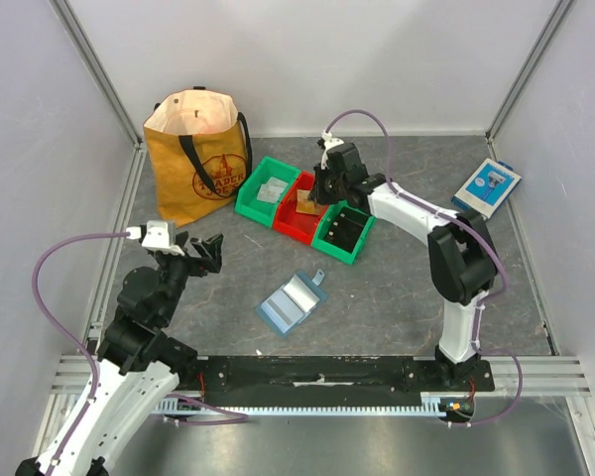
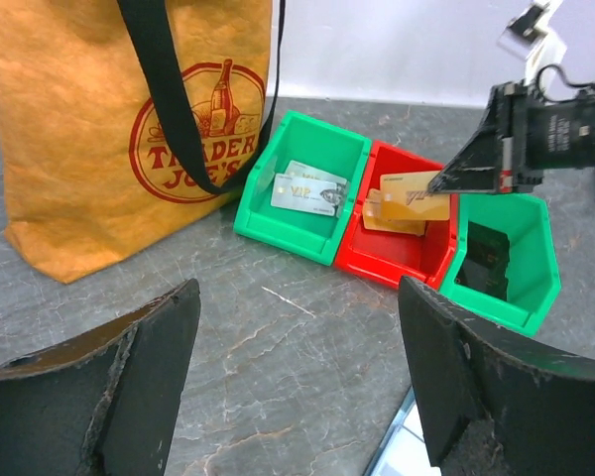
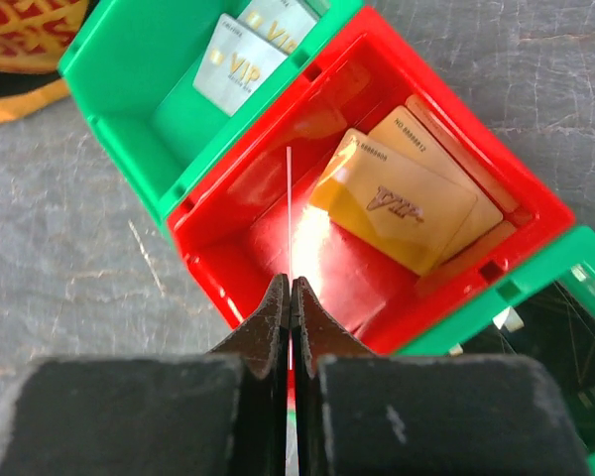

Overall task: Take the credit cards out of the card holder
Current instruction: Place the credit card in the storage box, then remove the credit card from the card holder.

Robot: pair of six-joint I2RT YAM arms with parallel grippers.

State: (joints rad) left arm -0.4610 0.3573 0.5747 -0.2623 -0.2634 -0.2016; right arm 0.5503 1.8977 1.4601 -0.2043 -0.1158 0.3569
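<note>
**Right gripper** [image 3: 292, 286]: fingers pressed together on a thin card [image 3: 290, 198], seen edge-on as a pale line above the red plastic bin [image 3: 203, 263]. Two orange-tan credit cards [image 3: 407, 203] lean against that bin's far wall. Pale grey-white "VIP" cards [image 3: 240, 59] lie in the adjoining green plastic bin [image 3: 119, 99].

**Left gripper** [image 2: 297, 297]: black fingers [image 2: 139, 377] spread wide, holding nothing, above the grey stone-patterned tabletop [image 1: 397, 297].

**Card holder** [image 1: 291, 302]: a dusty-blue bifold wallet, lying open and flat on the table. It lies between the arm bases and the row of bins, apart from both grippers.

**Surroundings**: a tan fabric tote bag [image 1: 198, 154] stands left of the bins. A blue-and-white box [image 1: 486, 186] lies far right.
</note>
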